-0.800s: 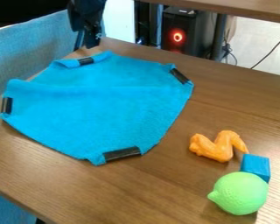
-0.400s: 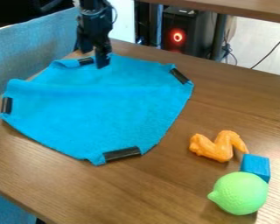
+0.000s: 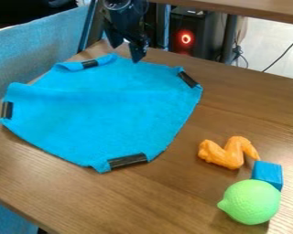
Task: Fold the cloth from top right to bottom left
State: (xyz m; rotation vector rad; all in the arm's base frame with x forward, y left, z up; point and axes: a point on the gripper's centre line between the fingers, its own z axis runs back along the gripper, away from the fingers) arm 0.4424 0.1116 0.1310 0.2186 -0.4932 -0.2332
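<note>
My black gripper (image 3: 126, 54) hangs at the upper left, over the back edge of the cloth, with its two fingers apart and nothing between them. Spread on the wooden table, the blue cloth (image 3: 106, 114) has black tape on its corners: one at the top left, one at the top right, one at the far left and one at the bottom. A raised crease runs across it from the left corner, and its top left edge is curled.
An orange toy wing (image 3: 228, 152), a blue block (image 3: 268, 174) and a green lemon-shaped toy (image 3: 251, 202) sit at the lower right of the table (image 3: 173, 196). A blue fabric panel (image 3: 33, 50) stands along the table's left side.
The gripper has come in from the top left and moved right along the cloth's back edge. Its fingers look wider apart than before. The cloth and the toys have not moved.
</note>
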